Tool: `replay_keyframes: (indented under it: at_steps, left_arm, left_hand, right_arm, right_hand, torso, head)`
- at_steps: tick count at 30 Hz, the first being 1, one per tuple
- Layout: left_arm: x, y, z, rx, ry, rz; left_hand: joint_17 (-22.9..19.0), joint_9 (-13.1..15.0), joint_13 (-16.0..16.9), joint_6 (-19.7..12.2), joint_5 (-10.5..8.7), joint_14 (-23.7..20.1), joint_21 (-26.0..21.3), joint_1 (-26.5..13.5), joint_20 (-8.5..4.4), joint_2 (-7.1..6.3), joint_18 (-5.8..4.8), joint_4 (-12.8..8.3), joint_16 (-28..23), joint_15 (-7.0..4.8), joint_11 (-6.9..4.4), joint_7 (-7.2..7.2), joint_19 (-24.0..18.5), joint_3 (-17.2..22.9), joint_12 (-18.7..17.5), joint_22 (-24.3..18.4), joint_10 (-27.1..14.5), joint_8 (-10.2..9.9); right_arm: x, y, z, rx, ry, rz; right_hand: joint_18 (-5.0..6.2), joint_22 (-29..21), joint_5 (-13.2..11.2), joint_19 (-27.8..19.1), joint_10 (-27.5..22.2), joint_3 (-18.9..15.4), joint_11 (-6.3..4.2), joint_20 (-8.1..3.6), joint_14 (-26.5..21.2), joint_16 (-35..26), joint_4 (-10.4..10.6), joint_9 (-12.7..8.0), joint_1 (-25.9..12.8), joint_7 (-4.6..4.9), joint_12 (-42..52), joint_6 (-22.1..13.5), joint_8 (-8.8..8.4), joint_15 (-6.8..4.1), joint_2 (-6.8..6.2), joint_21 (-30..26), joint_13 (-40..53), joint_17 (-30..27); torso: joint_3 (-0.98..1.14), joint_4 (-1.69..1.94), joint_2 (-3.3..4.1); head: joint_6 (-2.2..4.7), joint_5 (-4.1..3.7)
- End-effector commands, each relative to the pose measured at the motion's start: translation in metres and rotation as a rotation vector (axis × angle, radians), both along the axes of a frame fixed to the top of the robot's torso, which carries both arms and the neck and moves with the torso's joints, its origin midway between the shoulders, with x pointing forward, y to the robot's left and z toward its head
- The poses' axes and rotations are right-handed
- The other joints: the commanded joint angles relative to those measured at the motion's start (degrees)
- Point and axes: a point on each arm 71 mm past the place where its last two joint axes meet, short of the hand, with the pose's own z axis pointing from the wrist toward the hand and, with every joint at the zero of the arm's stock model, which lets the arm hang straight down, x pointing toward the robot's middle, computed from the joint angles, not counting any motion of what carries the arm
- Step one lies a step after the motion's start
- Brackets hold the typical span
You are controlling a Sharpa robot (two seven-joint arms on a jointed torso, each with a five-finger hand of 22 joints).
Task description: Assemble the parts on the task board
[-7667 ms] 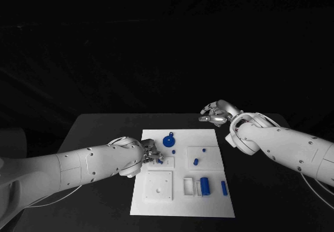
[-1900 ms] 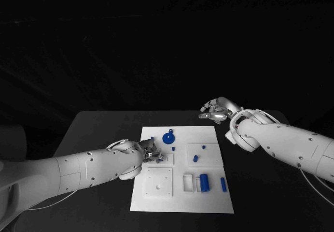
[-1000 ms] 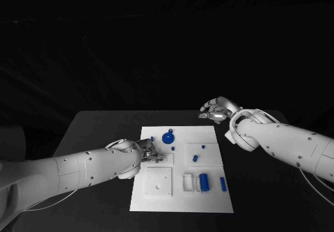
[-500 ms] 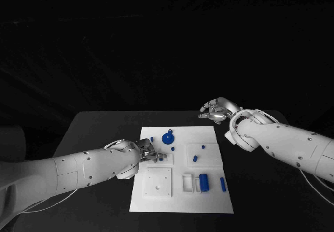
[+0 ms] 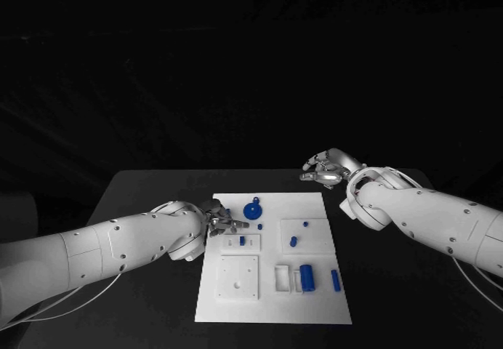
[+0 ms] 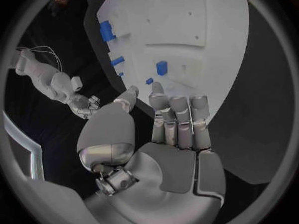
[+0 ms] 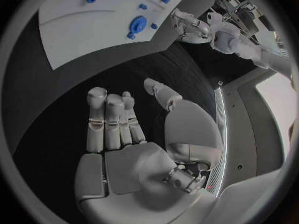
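Left hand (image 5: 215, 220) has lifted back off the small blue peg (image 5: 242, 239), which now stands in its white block on the task board (image 5: 315, 309); fingers apart, holding nothing. Right hand (image 5: 327, 169) hovers beyond the board over the counter (image 5: 147, 193), released. Next pick: approach from above, pinch low, keep the part upright.

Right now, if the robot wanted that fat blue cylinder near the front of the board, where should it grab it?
Probably across its middle, from above. The cylinder lies flat on the board, long axis running front to back, so fingers would close on its curved sides. A white block sits close on one side and a thinner blue bar on the other, so a straight-down approach looks safest.
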Motion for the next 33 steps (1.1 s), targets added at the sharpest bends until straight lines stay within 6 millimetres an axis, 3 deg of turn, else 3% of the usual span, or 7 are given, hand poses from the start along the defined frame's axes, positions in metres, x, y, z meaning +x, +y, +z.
replay_keyframes:
  at_steps: [1,4,7,10,14,21,33]
  left_arm:
    - [0.000,-0.003,0.008,-0.029,0.037,-0.045]
    - [0.004,0.001,0.016,-0.027,0.032,-0.047]
    - [0.012,0.007,0.023,-0.014,0.039,-0.046]
    - [0.019,0.012,0.026,-0.012,0.046,-0.030]
    - [0.029,0.020,0.029,-0.003,0.057,-0.005]
    - [0.049,0.032,0.036,0.002,0.049,0.060]
    - [0.071,0.039,0.041,0.074,0.059,0.067]
  left_hand:
    - [-0.7,-0.4,-1.0,-1.1,0.35,-1.2,-1.5,1.3,-6.51,0.13,-0.31,1.3,-1.6,0.83,0.41,0.30,-1.1,-1.2,-1.6,-0.6,-1.2,-0.9]
    - [-1.5,-1.0,-2.0,-3.1,3.04,-2.5,-2.9,3.5,-6.07,0.70,-0.83,1.6,-3.3,1.77,1.28,1.16,-2.1,-2.1,-3.6,-1.1,-2.7,-2.4]
    - [-3.0,-1.9,-4.1,-5.5,14.59,-5.2,-5.7,7.1,-4.94,1.19,-1.91,-0.5,-6.9,3.84,2.66,2.58,-4.5,-2.3,-7.6,-2.2,-5.6,-3.9]
    - [-3.6,-2.2,-5.0,-6.3,18.40,-5.4,-6.8,8.3,-4.19,1.71,-2.33,-2.4,-8.3,4.78,3.08,3.00,-4.8,-2.6,-9.2,-2.7,-5.6,-4.4]
    - [-4.2,-3.3,-6.1,-7.6,18.63,-5.7,-8.3,7.1,-3.35,1.80,-2.47,-3.1,-10.1,5.66,3.70,3.62,-5.1,-3.3,-11.3,-3.4,-5.9,-5.4]
    - [-4.3,-4.7,-6.9,-8.4,14.04,-6.2,-9.8,3.2,-2.64,-1.42,-2.06,2.4,-11.6,6.37,4.13,4.06,-5.4,-3.0,-13.3,-3.8,-6.0,-6.3]
    - [-4.1,-4.9,-6.9,-8.5,13.99,-6.2,-9.9,4.2,-2.46,-0.71,-1.99,3.1,-11.8,6.49,4.20,4.13,-5.5,-2.9,-13.6,-3.5,-5.9,-6.2]
  right_arm:
    - [0.000,0.000,0.000,-0.003,0.000,0.008]
    - [0.000,-0.001,0.000,-0.003,0.001,0.006]
    - [0.001,-0.001,0.000,-0.002,0.001,0.003]
    - [0.001,-0.002,0.000,-0.001,0.001,0.003]
    - [0.001,-0.002,0.000,0.000,0.001,0.003]
    - [0.002,-0.001,0.000,0.000,0.001,0.002]
    - [0.001,-0.002,0.000,0.000,0.001,0.002]
  right_hand:
    - [3.97,0.8,0.3,0.0,-0.4,-0.4,-0.11,-0.36,0.0,0.3,0.0,0.1,-0.1,0.43,0.3,-0.1,0.21,-0.42,0.50,-0.4,-0.1,-0.1]
    - [3.97,0.8,0.3,0.0,-0.4,-0.4,-0.11,-0.36,0.0,0.3,0.0,0.1,-0.1,0.44,0.3,-0.1,0.18,-0.41,0.49,-0.4,-0.1,-0.1]
    - [3.97,0.8,0.3,0.0,-0.4,-0.4,-0.08,-0.37,0.0,0.3,-0.1,0.1,-0.1,0.46,0.3,-0.3,0.10,-0.40,0.46,-0.4,-0.2,-0.1]
    - [3.97,0.8,0.3,0.0,-0.4,-0.4,-0.07,-0.37,0.0,0.3,-0.1,0.1,-0.1,0.48,0.4,-0.3,0.06,-0.39,0.45,-0.4,-0.2,-0.1]
    - [3.97,0.8,0.3,0.0,-0.4,-0.3,-0.05,-0.37,0.0,0.3,-0.1,0.0,0.0,0.50,0.4,-0.4,-0.01,-0.37,0.44,-0.4,-0.2,-0.1]
    - [3.97,0.8,0.3,0.0,-0.4,-0.3,-0.04,-0.37,0.0,0.3,-0.1,0.0,0.0,0.52,0.4,-0.5,-0.05,-0.35,0.45,-0.4,-0.3,-0.1]
    - [3.97,0.8,0.3,0.0,-0.4,-0.3,-0.01,-0.38,0.0,0.3,-0.1,0.0,0.0,0.54,0.4,-0.6,-0.09,-0.33,0.46,-0.4,-0.3,-0.1]
  torso:
    - [0.00,0.01,0.00]
    - [-0.01,0.03,-0.01]
    - [-0.04,0.00,0.03]
    - [-0.06,-0.05,0.03]
    - [-0.07,-0.07,0.08]
    - [-0.04,-0.10,0.09]
    - [-0.01,-0.06,0.17]
  head:
    - [0.31,-0.03]
    - [0.40,0.00]
    - [0.76,0.12]
    - [0.91,0.25]
    - [1.26,0.52]
    - [1.58,0.77]
    - [1.41,0.66]
